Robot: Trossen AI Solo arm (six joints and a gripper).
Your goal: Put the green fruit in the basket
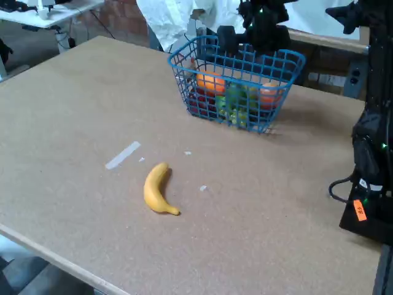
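Looking through the mesh of the basket (236, 92), a green fruit (235, 98) sits inside, low and near the middle. By that reading the placing step looks done, or close to it; what is left is for the arm to clear away. Whether this is the dark glossy fruit or a paler green one cannot be told through the wires.

Other contents of the basket: 1 orange fruit (210, 81) on the picture's left side, 1 orange-red fruit (270, 92) on the right, and something red (199, 103) low at the left corner. All lie below the rim.

The gripper (265, 37) hangs dark over the basket's back edge. Its fingers are not distinguishable, but it is open and holds nothing.

Out on the table (73, 110), 1 banana (157, 188) lies well apart from the basket, with a strip of pale tape (123, 154) beside it.
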